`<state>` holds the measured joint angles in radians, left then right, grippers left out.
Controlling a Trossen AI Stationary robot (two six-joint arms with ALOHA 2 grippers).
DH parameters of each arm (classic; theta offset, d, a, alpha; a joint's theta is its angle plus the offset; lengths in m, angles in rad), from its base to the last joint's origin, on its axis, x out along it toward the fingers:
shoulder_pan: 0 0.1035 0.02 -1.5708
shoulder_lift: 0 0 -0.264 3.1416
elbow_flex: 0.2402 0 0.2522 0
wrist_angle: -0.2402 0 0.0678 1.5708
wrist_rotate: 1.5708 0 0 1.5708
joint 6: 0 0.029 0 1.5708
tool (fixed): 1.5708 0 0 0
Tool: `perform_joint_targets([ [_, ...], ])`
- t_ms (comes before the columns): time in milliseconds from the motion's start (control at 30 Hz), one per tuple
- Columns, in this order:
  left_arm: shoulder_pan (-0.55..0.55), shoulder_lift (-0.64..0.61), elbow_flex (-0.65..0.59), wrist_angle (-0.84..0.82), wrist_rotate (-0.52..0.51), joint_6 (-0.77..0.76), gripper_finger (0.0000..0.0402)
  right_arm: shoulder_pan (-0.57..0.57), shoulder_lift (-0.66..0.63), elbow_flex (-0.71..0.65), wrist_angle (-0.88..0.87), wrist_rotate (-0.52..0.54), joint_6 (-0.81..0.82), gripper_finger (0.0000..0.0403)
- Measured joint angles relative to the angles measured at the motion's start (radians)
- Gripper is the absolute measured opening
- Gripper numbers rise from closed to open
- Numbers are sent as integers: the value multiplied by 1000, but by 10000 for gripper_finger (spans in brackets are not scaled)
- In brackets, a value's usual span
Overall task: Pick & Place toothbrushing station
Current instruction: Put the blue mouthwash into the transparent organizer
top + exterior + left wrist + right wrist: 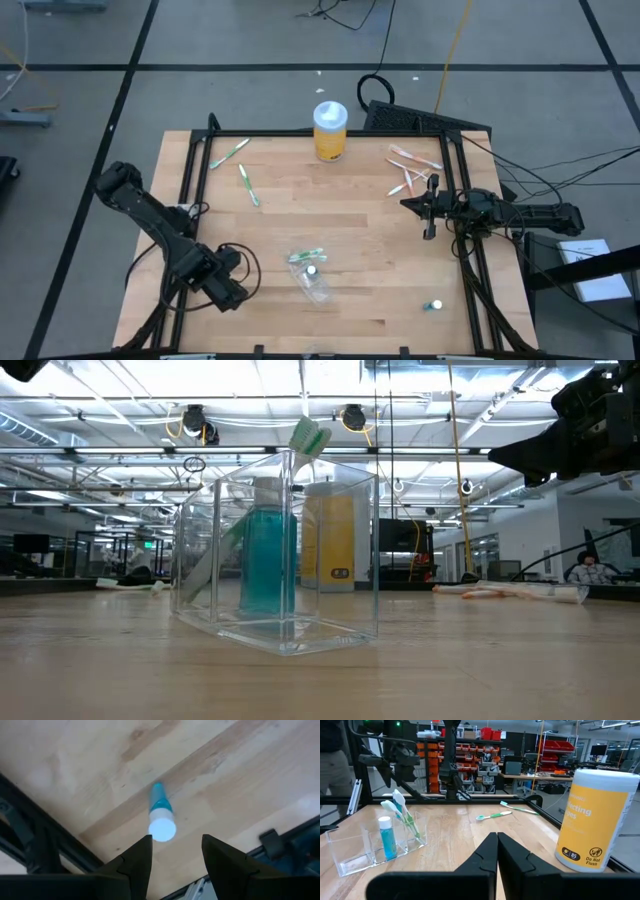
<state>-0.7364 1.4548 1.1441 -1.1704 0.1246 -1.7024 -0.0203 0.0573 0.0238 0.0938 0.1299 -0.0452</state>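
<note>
Standing near the middle front of the worktop [350,260], the station [312,277] is a clear plastic box holding a teal tube [268,555] and green-and-white toothbrushes [402,815], with nothing gripping it. The left hand [232,293] hovers just beside it toward the worktop's left front corner, fingers [135,862] apart and holding nothing; its wrist view looks down on a blue-and-white tube [160,812] standing on the wood. The right hand [430,208] sits well apart at the right edge, fingers pressed together and empty. A yellow jar [330,130] with a white lid stands at the back edge. 2 toothbrushes [240,168] lie at the back left; several orange ones [412,168] lie beside the right hand.
</note>
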Motion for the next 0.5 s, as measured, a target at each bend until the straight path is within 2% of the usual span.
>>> perform_joint_targets([
  [500, 0, -1, -44, 20, -11, -5, 180, 0, 0, 0, 0, 0, 0, 4],
])
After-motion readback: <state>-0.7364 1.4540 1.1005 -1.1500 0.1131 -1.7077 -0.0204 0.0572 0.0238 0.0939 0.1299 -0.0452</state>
